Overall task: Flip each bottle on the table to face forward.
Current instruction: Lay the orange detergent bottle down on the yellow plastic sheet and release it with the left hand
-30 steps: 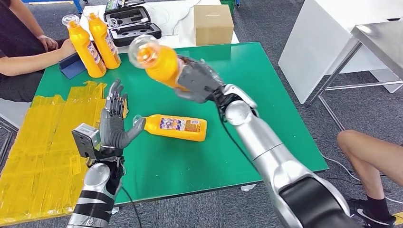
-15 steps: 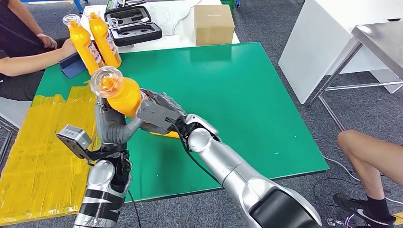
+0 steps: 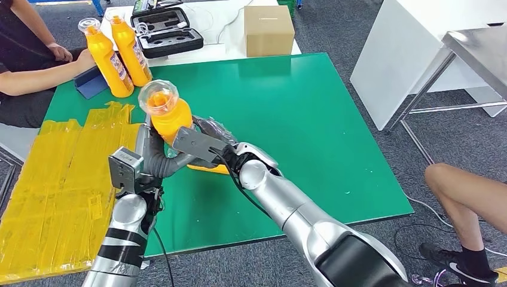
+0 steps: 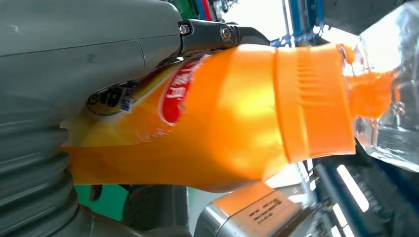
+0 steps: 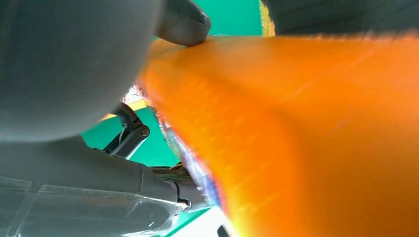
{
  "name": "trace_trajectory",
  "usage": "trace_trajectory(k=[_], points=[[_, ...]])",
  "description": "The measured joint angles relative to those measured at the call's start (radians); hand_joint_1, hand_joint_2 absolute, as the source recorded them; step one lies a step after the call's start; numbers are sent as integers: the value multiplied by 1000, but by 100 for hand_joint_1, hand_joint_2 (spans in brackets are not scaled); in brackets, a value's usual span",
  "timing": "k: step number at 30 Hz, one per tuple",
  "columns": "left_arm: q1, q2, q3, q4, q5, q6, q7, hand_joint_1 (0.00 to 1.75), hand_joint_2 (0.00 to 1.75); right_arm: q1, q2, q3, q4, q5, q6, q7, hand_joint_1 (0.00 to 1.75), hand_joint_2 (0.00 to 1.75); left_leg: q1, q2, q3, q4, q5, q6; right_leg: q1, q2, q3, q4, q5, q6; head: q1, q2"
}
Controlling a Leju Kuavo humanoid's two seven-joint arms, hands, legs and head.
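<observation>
We see an orange bottle (image 3: pixel 169 116) held up over the green table (image 3: pixel 311 119) near its left edge, clear cap uppermost. Our right hand (image 3: pixel 200 145) clamps its lower body and our left hand (image 3: pixel 152 156) wraps it from behind. Its label (image 4: pixel 174 91) carries red-and-white writing, unreadable. Two more bottles (image 3: pixel 116 54) stand at the far left corner.

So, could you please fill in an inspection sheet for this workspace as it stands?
Surface: green table, yellow taped sheet along its left.
Job's things: held orange bottle upright off the table; lying bottle mostly hidden; two standing bottles at far left corner.
Clutter: black case, cardboard box, blue object.
Hands: left hand and right hand both grip the held bottle.
Cables: black cable along left arm.
Surroundings: seated person, leg.
</observation>
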Motion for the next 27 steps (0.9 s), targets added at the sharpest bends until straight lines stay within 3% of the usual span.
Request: trace_trajectory(k=[2,3,25,27], points=[[-11,7,0,19,-10,-15,0,169,175,0,-1,3,0,3,1,6,175,175,0,0,0,0,0,0,0,0,0,0,0,0,0,0],[-15,11,0,27,-13,-25,0,175,175,0,-1,5,0,5,2,9,175,175,0,0,0,0,0,0,0,0,0,0,0,0,0,0],[-42,33,20,79,-37,-101,-3,175,175,1,-6,27,0,35,-4,37,172,175,0,0,0,0,0,0,0,0,0,0,0,0,0,0],[-43,33,21,81,-40,-101,-1,175,175,0,-8,29,0,45,-14,39,89,175,0,0,0,0,0,0,0,0,0,0,0,0,0,0]])
